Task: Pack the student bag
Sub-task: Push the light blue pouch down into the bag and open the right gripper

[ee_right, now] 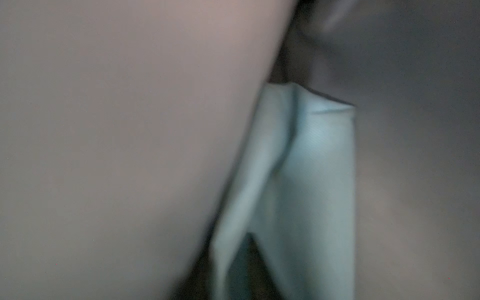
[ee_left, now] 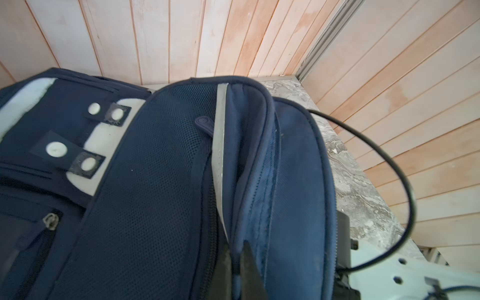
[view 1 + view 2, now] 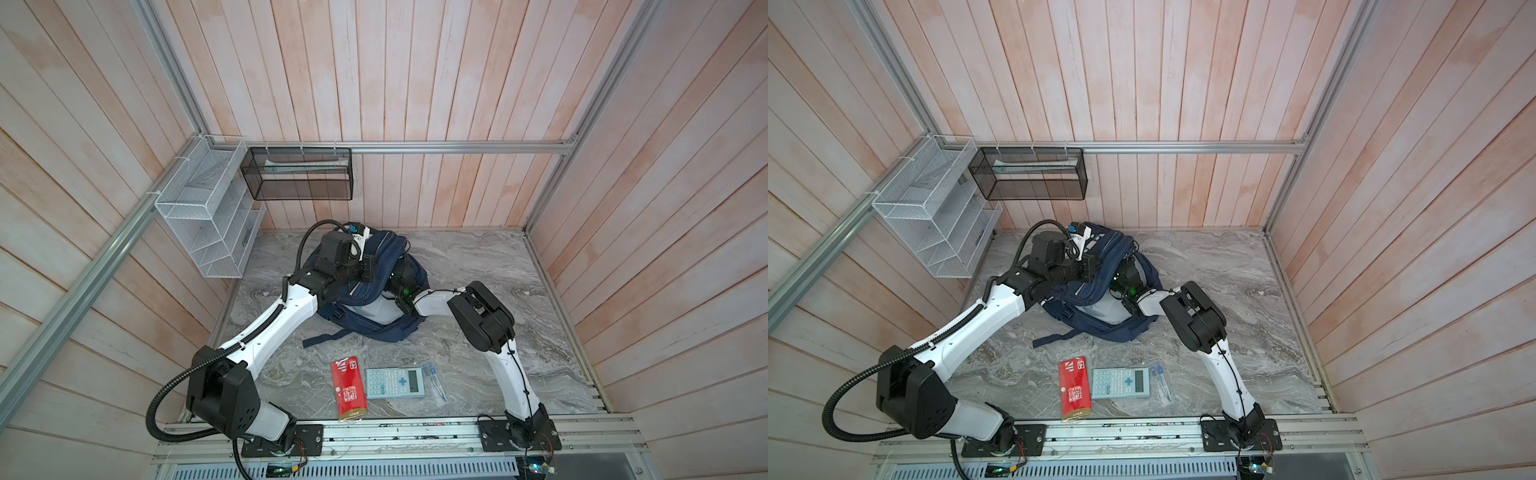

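The student bag [image 3: 382,253], dark navy with white patches and round studs, sits slumped toward the back of the table, a little left of centre, one strap [image 3: 324,338] trailing forward across the surface. The left gripper [image 2: 237,262] is pinched closed on the edge of the bag's fabric beside a zip opening, holding that lip up. The right gripper [image 3: 400,269] is plunged into the bag from the other side. Its wrist view is dark and blurred, showing only a pale blue cloth thing [image 1: 311,168] close by, so I cannot tell whether its jaws are apart or gripping anything. The bag rests on a grey marbled tabletop [image 3: 478,257]. Near the front edge, well apart from the bag, lie a red packet [image 3: 349,386], a pale blue calculator [image 3: 395,383] just beside it, and a clear sleeve of pens [image 3: 434,380] next to that. Both arms rise from a metal rail [image 3: 395,432] along the front. Pale pink wooden planks [image 3: 415,83] wall the space on three sides, framed by aluminium bars [image 3: 457,146]. In the back left corner a white wire rack [image 3: 199,216] hangs on the side wall, and a black mesh basket [image 3: 299,174] hangs from the rear bar just beside it.
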Robot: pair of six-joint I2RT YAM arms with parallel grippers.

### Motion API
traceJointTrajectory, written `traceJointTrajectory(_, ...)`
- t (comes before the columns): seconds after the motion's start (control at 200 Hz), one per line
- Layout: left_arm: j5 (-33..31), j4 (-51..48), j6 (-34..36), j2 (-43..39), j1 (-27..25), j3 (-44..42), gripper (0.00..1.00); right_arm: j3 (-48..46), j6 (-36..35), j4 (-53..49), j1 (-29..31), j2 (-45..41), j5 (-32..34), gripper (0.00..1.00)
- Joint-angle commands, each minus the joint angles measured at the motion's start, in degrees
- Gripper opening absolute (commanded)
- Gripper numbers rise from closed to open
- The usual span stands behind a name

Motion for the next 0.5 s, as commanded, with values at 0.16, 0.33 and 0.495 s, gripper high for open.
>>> traceJointTrajectory(0.16,1.46,10.41,-3.56,-3.89,0.39,-6.22,0.0,-15.24,-14.72,-17.01,-3.65,-20.47,-2.7,0.73)
traceJointTrajectory(0.33,2.12,11.3,-4.6,-3.37,0.45,-7.57,0.0,-20.96,-18.9,-24.06,-7.06,-26.36,-8.09,0.76)
traceJointTrajectory(0.495,3.54,12.44,-6.53,-3.25,0.4,-8.82,0.0,-26.25,-26.2,-35.89,-8.52,-35.23,-5.49,0.78)
